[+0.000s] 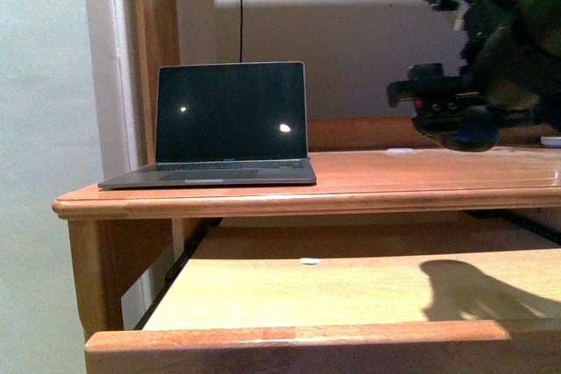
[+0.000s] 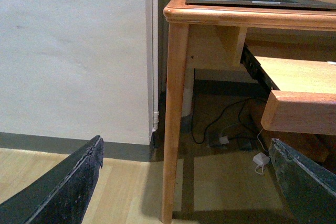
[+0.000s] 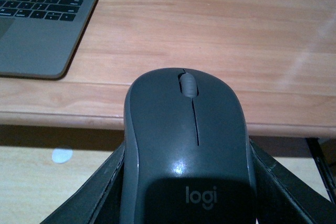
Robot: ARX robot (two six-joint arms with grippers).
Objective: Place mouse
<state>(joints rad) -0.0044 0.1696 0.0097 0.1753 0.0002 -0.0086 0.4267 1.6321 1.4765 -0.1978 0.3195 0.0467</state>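
The dark grey mouse (image 3: 186,145), with a scroll wheel and a "logi" mark, sits between my right gripper's two black fingers (image 3: 100,192). My right gripper (image 3: 189,203) is shut on it and holds it over the front edge of the wooden desk top (image 3: 220,24), to the right of the laptop. In the front view the right gripper (image 1: 443,111) hangs above the desk's right part (image 1: 438,172). My left gripper (image 2: 184,182) is open and empty, low beside the desk's left leg (image 2: 176,119), above the floor. It does not show in the front view.
An open grey laptop (image 1: 230,120) with a dark screen stands on the desk's left part; its keyboard shows in the right wrist view (image 3: 42,19). A pulled-out wooden tray (image 1: 351,291) lies below the desk top. Cables and a white adapter (image 2: 261,160) lie on the floor under the desk.
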